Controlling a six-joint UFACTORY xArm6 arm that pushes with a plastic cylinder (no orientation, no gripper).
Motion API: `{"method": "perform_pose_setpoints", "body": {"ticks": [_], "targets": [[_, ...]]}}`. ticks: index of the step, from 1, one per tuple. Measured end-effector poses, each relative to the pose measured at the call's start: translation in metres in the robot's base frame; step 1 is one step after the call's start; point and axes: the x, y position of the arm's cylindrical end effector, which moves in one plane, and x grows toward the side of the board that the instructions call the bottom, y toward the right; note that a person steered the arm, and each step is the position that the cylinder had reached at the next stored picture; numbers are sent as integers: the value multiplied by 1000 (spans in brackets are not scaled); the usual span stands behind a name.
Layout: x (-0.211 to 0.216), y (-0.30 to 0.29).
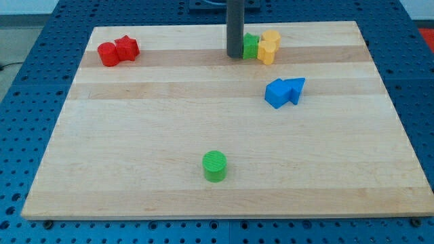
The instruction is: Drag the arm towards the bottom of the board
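My tip is at the lower end of the dark rod, which comes down near the view's top centre. It rests on the wooden board, just left of a green block and touching or nearly touching it. Two yellow blocks sit right of that green block. A red cylinder and a red star-like block lie at the top left. A blue cube and a blue triangular block lie right of centre. A green cylinder stands near the bottom centre.
The board lies on a blue perforated table that shows on all sides of it. The rod's upper part leaves the view at the top edge.
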Motion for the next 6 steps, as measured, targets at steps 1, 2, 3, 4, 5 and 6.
{"method": "perform_pose_setpoints", "body": {"ticks": [1, 2, 3, 4, 5, 6], "targets": [[0, -14], [39, -52], [94, -47], [140, -2], [188, 41], [233, 110]]}}
